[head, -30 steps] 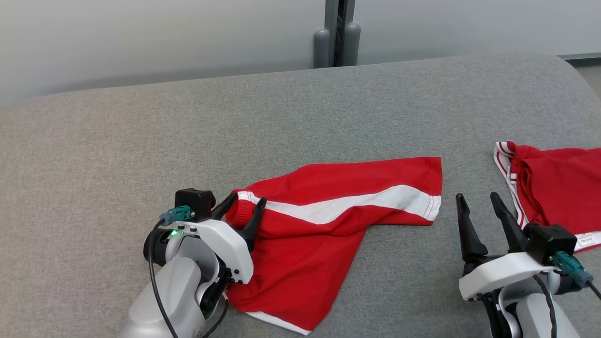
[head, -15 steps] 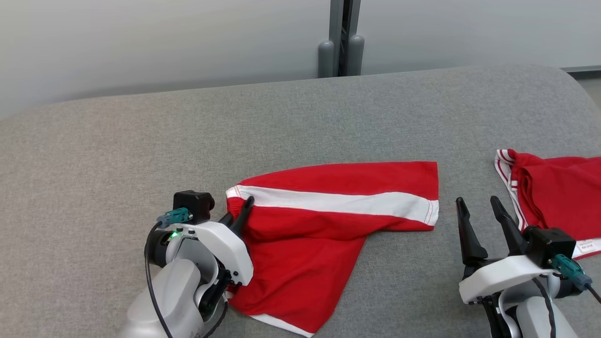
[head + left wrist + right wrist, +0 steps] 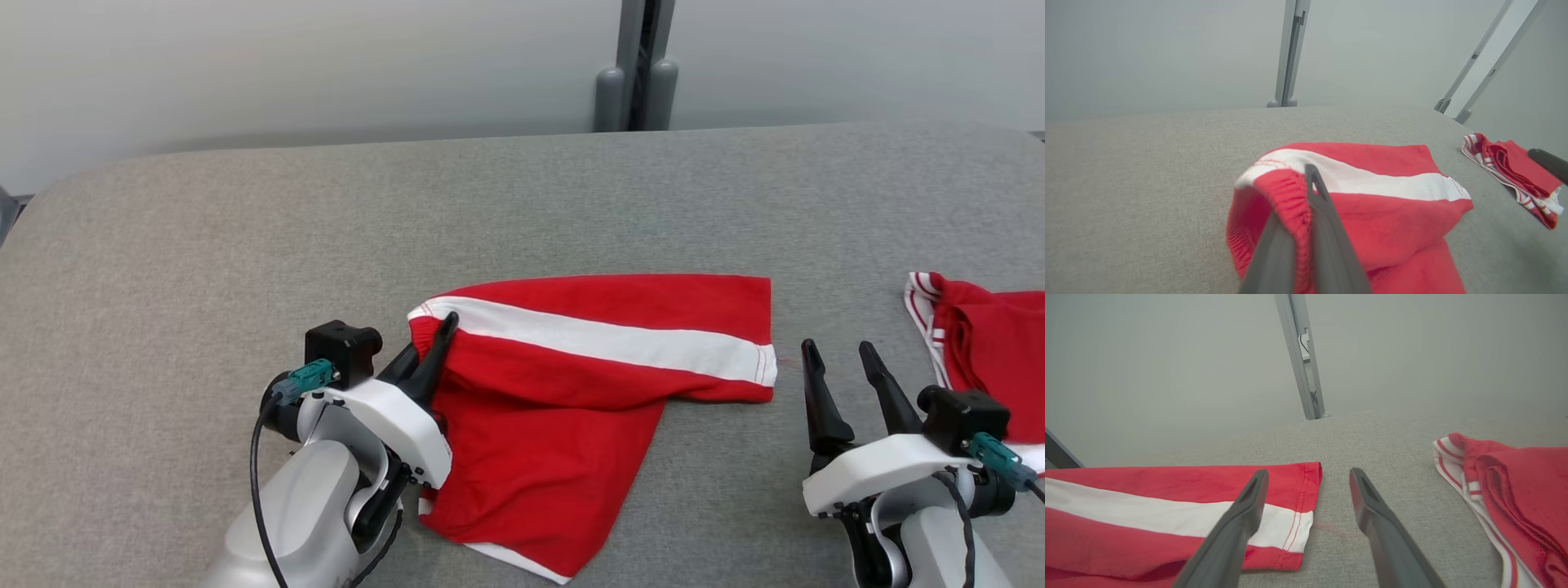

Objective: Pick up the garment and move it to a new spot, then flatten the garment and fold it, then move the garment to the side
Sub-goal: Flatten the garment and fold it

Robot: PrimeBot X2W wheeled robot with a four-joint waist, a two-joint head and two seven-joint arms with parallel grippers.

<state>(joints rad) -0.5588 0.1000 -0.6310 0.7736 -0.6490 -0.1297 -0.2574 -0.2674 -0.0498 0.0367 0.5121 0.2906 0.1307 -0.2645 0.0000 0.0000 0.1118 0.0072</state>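
Note:
The garment (image 3: 588,384) is a pair of red shorts with a white side stripe, lying crumpled on the grey padded table (image 3: 522,212). My left gripper (image 3: 437,339) is shut on its ribbed waistband at the left end; in the left wrist view the waistband (image 3: 1274,192) bunches around the closed fingers (image 3: 1327,228). My right gripper (image 3: 841,355) stands open just right of the garment's leg hem (image 3: 763,363), holding nothing. In the right wrist view its fingers (image 3: 1241,514) straddle bare table beside the hem (image 3: 1300,510).
A second red garment with white trim (image 3: 980,367) lies folded at the table's right edge, also seen as red cloth (image 3: 1515,490) in the right wrist view. A grey post (image 3: 637,65) stands behind the table against a pale wall. Bare table stretches left and behind.
My left gripper closed on the waistband. The head camera has shifted. The right gripper stays open.

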